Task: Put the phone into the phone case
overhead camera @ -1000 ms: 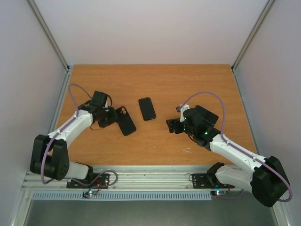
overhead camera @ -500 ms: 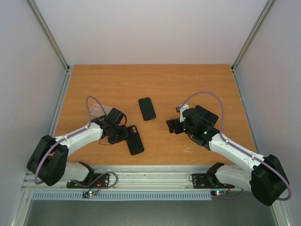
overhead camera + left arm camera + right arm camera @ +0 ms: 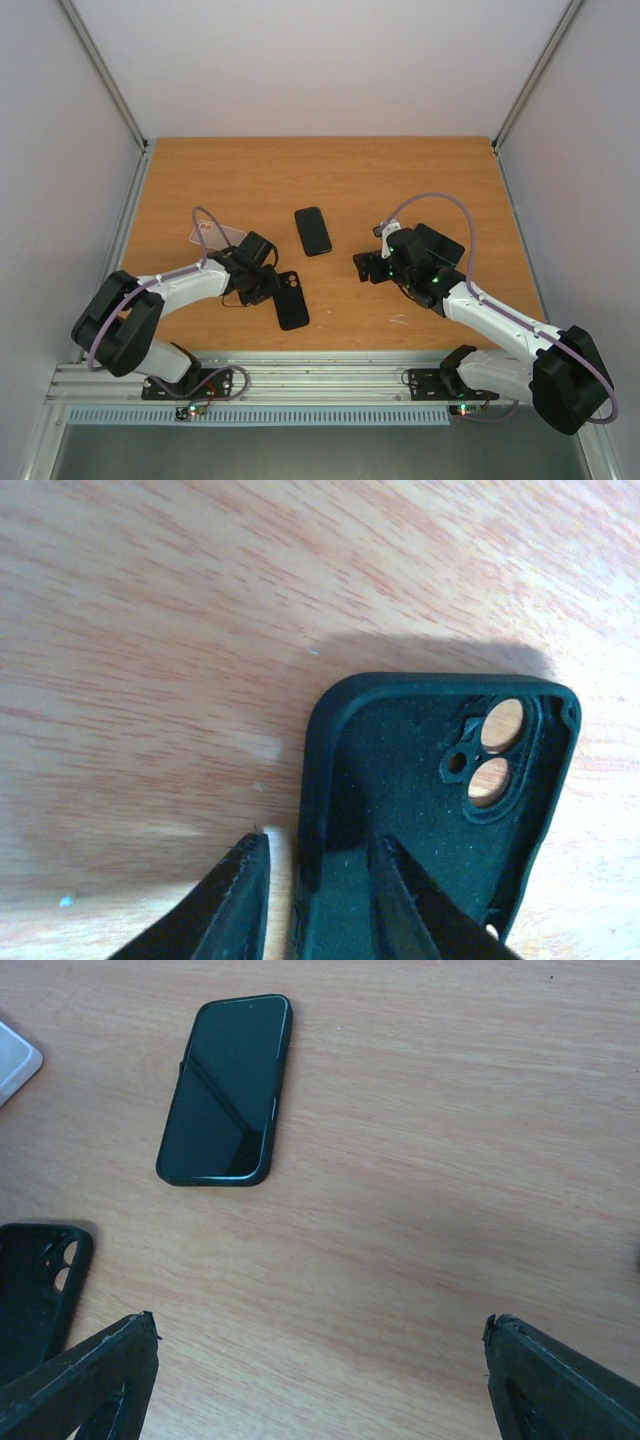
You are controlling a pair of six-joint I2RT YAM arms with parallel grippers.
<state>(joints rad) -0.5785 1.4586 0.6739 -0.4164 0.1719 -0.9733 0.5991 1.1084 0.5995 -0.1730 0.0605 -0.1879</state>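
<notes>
One phone (image 3: 313,231) lies flat and screen-up near the middle of the table (image 3: 330,170), untouched by either hand. One black phone case (image 3: 291,300) rests open side up nearer the front edge, to the phone's left and well apart from it. Its camera cut-out is at the end near the fingers.

There is also one clear case (image 3: 214,235), which lies flat behind the left arm and is partly crossed by its cable.

Two arms are in view, each with one hand. The left hand (image 3: 264,284) sits at the black case's long edge, its jaws only narrowly parted. One finger (image 3: 236,901) is outside the wall with a sliver of light between them, and the other is over the case's floor. This does not look like a firm pinch. The right hand (image 3: 364,268) hovers to the right of the phone with its jaws spread wide and nothing between them.

A second ago the left hand held the black case farther back and to the left, much nearer the phone, and the arm covered the clear case. Since then the arm has swung toward the front edge, bringing the black case with it, and the clear case has come into sight. The phone and the right arm have not moved.
</notes>
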